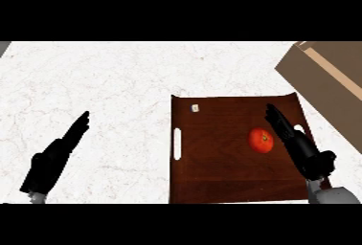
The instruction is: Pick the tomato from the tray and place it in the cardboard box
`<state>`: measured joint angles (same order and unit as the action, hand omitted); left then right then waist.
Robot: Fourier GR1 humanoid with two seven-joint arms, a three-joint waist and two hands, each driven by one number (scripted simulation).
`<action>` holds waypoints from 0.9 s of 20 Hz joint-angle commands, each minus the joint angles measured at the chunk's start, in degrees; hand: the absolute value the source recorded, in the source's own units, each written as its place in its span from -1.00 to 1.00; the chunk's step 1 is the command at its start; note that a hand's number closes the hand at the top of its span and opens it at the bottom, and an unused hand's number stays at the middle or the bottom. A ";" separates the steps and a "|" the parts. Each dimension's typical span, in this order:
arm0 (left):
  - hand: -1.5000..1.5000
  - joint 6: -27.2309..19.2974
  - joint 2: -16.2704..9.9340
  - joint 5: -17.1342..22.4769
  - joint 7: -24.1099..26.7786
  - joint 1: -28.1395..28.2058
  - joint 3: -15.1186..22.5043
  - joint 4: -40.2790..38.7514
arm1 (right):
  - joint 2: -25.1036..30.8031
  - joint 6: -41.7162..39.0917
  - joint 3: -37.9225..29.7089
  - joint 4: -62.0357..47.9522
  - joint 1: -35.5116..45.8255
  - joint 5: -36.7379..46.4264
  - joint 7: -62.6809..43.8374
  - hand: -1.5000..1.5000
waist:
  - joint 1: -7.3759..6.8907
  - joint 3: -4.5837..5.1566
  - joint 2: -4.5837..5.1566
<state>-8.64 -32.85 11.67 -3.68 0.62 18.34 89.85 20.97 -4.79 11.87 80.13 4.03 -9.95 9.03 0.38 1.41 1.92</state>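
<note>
Tomato (262, 140) sits on the brown tray (212, 177), just left of the right hand (300, 146) with its straight, unclosed fingers (the nearer hand by far), the cardboard box (326, 81) beyond; left hand (56, 155) rests open.

A round red tomato (261, 140) with a small stem spot on top sits on the right half of the dark wooden tray (212, 162). The tan cardboard box (326, 81) stands beyond the tray's far right corner, cut by the view's right edge.
</note>
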 commanded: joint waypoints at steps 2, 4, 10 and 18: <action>0.00 1.55 2.57 4.85 2.14 -0.22 -4.18 -2.33 | -1.58 4.13 -6.32 2.70 -0.62 -4.41 -2.10 -1.00 | 0.11 -1.34 -1.97; 0.00 -1.60 2.56 8.52 -0.14 -0.53 -9.18 0.90 | -2.26 8.01 -13.17 4.18 -0.57 -9.33 -2.48 -1.00 | 0.26 -1.37 -2.35; 0.00 -4.09 6.95 13.73 -1.78 0.19 -11.95 0.87 | -5.53 28.75 -26.42 9.87 -5.40 -4.71 8.60 -1.00 | 3.37 -1.37 -2.89; 0.00 -2.21 4.30 15.94 -7.26 -1.58 -14.51 4.29 | -1.57 28.90 -13.81 32.05 -20.63 11.52 2.40 -1.00 | 0.23 -1.28 -2.16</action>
<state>-10.43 -28.23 26.73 -8.04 -0.32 4.47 92.24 15.83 23.23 -5.79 105.52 -11.96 -5.43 17.29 1.52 0.13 -0.44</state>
